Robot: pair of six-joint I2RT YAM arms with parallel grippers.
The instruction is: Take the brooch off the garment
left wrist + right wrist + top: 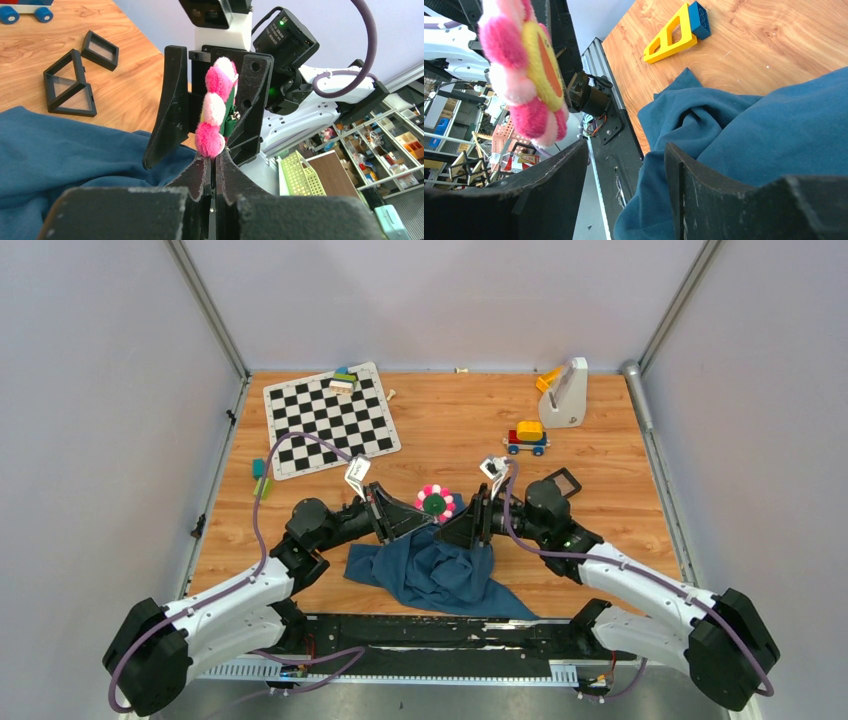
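The brooch [435, 502], a round flower with pink and white petals, hangs in the air between my two grippers, just above the far edge of the garment [435, 575]. My left gripper [426, 516] is shut, its tips [216, 155] pinching the lowest pink petal of the brooch [216, 107]. The right gripper [450, 524] faces it with jaws open; its fingers [167, 100] stand beside the brooch without touching it. In the right wrist view the brooch [531, 70] floats past the open gripper [626, 145]. The teal-blue garment [749, 140] lies crumpled on the table below.
A chessboard [330, 420] with small blocks lies at the back left, and a toy car [527, 437] and a white stand [565, 392] at the back right. Black square frames [70, 82] rest beyond the cloth. A yellow and blue block piece [671, 35] lies left of the cloth.
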